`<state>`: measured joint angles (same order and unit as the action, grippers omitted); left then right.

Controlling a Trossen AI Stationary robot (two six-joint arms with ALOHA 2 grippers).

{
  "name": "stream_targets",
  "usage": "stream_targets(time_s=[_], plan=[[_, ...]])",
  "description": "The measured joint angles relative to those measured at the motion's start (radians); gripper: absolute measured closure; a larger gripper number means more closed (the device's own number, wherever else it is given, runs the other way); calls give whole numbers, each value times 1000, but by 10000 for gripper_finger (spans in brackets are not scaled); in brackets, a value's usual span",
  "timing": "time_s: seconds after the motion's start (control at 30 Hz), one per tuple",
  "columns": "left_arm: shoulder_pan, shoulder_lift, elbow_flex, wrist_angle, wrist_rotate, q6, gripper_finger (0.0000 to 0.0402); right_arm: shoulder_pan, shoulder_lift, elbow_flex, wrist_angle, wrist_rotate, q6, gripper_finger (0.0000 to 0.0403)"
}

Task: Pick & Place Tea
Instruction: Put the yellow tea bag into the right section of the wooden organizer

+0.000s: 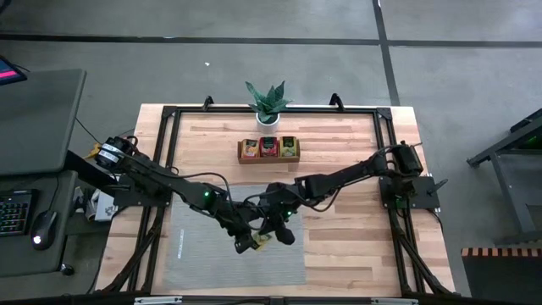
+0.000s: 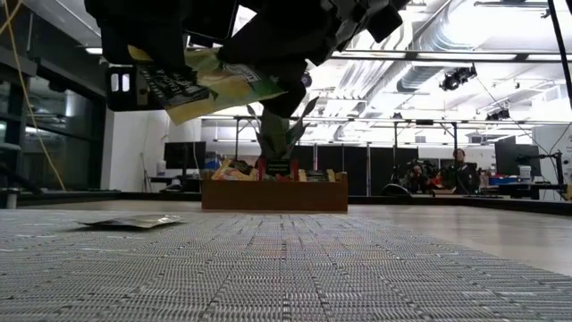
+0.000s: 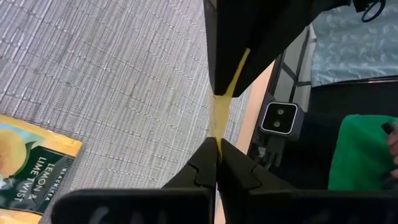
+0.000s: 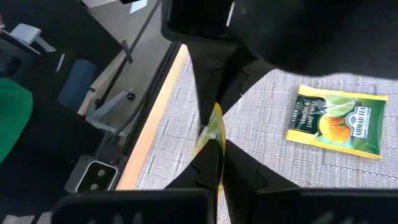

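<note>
Both grippers meet over the grey ribbed mat point(image 1: 203, 246). My left gripper point(image 3: 216, 140) and my right gripper point(image 4: 216, 143) are both shut on one yellow-green tea sachet point(image 2: 214, 85), which the wrist views show edge-on. The two stand opposite each other, fingertips almost touching. A second yellow-green sachet point(image 4: 336, 121), marked lemon and lime point(image 3: 31, 165), lies flat on the mat point(image 2: 134, 221). The brown wooden tray point(image 1: 268, 150) holds more sachets, red, yellow and green, standing in its compartments. My left gripper pinches the sachet's edge point(image 3: 215, 127) between its two fingers, coming from the table's left. The sachet is lifted clear of the mat. My right gripper pinches the opposite edge of the same sachet point(image 4: 212, 134) between its two fingers, coming from the table's right. The sachet spans the short gap between the two grippers, above the mat.
A potted plant point(image 1: 268, 103) stands behind the tray at the table's far edge. A black frame point(image 1: 169, 135) runs around the wooden tabletop. Bare wood lies to the right of the mat point(image 1: 347, 246). A keyboard and mouse sit on a desk off the left point(image 1: 25, 216).
</note>
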<state>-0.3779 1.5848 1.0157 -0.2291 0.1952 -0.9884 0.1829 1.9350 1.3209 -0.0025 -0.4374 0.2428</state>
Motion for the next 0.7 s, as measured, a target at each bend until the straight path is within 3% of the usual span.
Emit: stream_targets(time_s=[0.3, 0.5, 0.7], plan=[[0, 0, 0, -29, -11, -12, 367, 12, 0, 0, -18, 66, 5, 401], [-2, -33, -1, -150, -30, -33, 329, 24, 0, 0, -88, 141, 11, 402], [-4, -141, -1, -272, -194, -59, 316, 28, -13, -6, -110, 224, 40, 402]])
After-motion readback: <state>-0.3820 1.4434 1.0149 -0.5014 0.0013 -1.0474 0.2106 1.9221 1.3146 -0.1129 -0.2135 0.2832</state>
